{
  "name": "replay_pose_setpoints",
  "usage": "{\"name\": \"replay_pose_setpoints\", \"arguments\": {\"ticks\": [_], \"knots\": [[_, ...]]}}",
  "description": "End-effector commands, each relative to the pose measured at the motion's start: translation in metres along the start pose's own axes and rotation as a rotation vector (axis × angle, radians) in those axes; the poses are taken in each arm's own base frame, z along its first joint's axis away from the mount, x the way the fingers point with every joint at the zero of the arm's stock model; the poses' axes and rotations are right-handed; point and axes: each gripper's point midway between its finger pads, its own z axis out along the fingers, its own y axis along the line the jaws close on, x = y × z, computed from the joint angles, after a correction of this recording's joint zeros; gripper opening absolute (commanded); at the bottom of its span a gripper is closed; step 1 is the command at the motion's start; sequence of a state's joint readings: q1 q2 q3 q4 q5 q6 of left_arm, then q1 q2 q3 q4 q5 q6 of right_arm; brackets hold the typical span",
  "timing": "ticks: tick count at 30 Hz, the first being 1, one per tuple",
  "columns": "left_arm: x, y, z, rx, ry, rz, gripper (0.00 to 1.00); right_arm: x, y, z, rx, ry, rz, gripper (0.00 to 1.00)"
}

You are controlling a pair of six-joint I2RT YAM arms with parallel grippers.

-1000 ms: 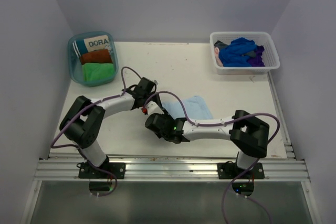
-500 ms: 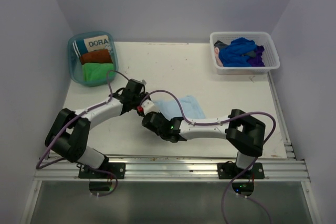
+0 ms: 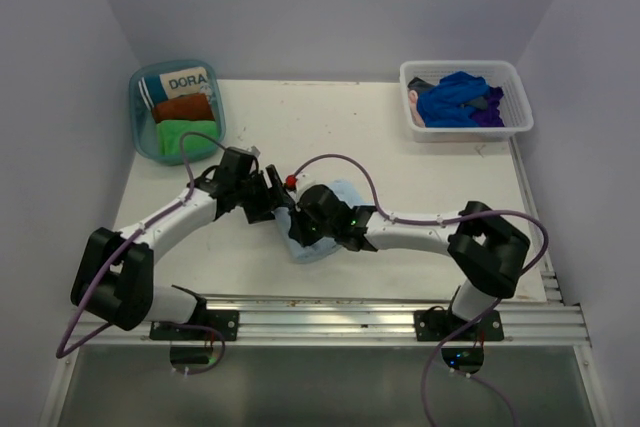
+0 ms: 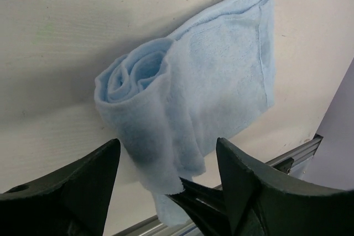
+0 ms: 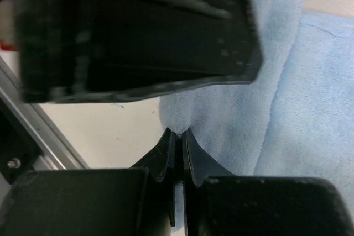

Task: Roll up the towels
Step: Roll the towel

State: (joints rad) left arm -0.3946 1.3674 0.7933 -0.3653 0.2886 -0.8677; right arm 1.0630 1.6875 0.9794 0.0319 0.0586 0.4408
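From above, the light blue cloth towel (image 3: 318,250) no longer lies flat at mid-table. It is now bunched into a short bundle nearer the front edge of the white table (image 3: 400,147), under your two arms. The left gripper (image 3: 270,205) sits just left of the bundle and the right gripper (image 3: 303,230) sits on top of it. A green rolled towel (image 3: 187,135) and a rust-brown rolled towel (image 3: 184,107) lie in the round teal tub (image 3: 140,137). Dark blue towels (image 3: 455,97) wait in the white basket (image 3: 462,66).

In your left wrist view, the towel (image 4: 221,75) shows a loose spiral at its left end, with an unrolled flap running away to the upper right. Your left gripper (image 4: 167,145) has just let go. Its fingers (image 4: 77,186) stand wide apart on either side of the roll, touching nothing.

In your right wrist view, the right gripper (image 5: 177,136) has just closed. Its tips are pressed together on the towel's (image 5: 298,109) edge, so it appears to be pinching the cloth. A black block (image 5: 138,31) fills the top of the view.

The hold has passed from left to right, and the roll looks about half made and slack.
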Motion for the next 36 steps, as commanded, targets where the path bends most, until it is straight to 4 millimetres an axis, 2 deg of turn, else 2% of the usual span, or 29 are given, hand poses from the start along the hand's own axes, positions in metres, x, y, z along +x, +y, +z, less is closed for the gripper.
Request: {"name": "replay_pose_setpoints", "arguments": {"ticks": [1, 5, 6, 10, 12, 14, 15, 17, 18, 19, 24, 30, 31, 33, 34, 36], "knots": [[-0.017, -0.017, -0.014, 0.033, -0.053, 0.044, 0.73, -0.026, 0.024, -0.016, -0.191, -0.043, 0.137, 0.0], [-0.026, -0.024, -0.022, 0.031, -0.084, 0.057, 0.73, -0.036, 0.021, -0.021, -0.274, -0.024, 0.216, 0.0], [-0.031, -0.027, -0.025, 0.033, -0.099, 0.064, 0.73, -0.034, 0.021, -0.022, -0.291, -0.01, 0.242, 0.0], [-0.034, -0.031, -0.029, 0.038, -0.111, 0.075, 0.73, -0.039, 0.008, -0.022, -0.334, -0.019, 0.334, 0.0], [-0.032, -0.033, -0.027, 0.056, -0.102, 0.081, 0.73, -0.028, 0.001, -0.019, -0.339, 0.004, 0.388, 0.0], [-0.031, -0.035, -0.026, 0.071, -0.097, 0.085, 0.73, -0.031, -0.005, -0.019, -0.371, -0.01, 0.424, 0.0], [-0.029, -0.035, -0.026, 0.08, -0.088, 0.088, 0.72, -0.02, -0.01, -0.017, -0.367, 0.013, 0.474, 0.0], [-0.029, -0.036, -0.026, 0.092, -0.09, 0.093, 0.72, -0.026, -0.013, -0.019, -0.415, -0.007, 0.533, 0.0], [-0.028, -0.037, -0.025, 0.095, -0.087, 0.093, 0.72, -0.016, -0.02, -0.015, -0.411, 0.007, 0.563, 0.0], [-0.027, -0.037, -0.025, 0.103, -0.085, 0.095, 0.72, -0.02, -0.021, -0.016, -0.431, -0.016, 0.571, 0.0], [-0.022, -0.045, -0.022, 0.152, -0.069, 0.109, 0.7, -0.009, -0.037, -0.011, -0.424, -0.007, 0.648, 0.0], [-0.01, -0.056, -0.008, 0.196, -0.018, 0.152, 0.69, -0.002, -0.046, -0.009, -0.433, -0.003, 0.714, 0.0], [-0.008, -0.057, -0.005, 0.198, -0.014, 0.156, 0.68, -0.008, -0.046, -0.01, -0.462, -0.022, 0.716, 0.0], [-0.003, -0.059, 0.002, 0.202, 0.004, 0.164, 0.68, 0.001, -0.05, -0.007, -0.472, -0.005, 0.771, 0.0], [-0.003, -0.059, 0.006, 0.203, 0.008, 0.166, 0.68, -0.004, -0.051, -0.008, -0.499, -0.028, 0.772, 0.0], [0.0, -0.062, 0.009, 0.208, 0.013, 0.172, 0.68, 0.007, -0.056, -0.004, -0.5, -0.013, 0.83, 0.0]]}}
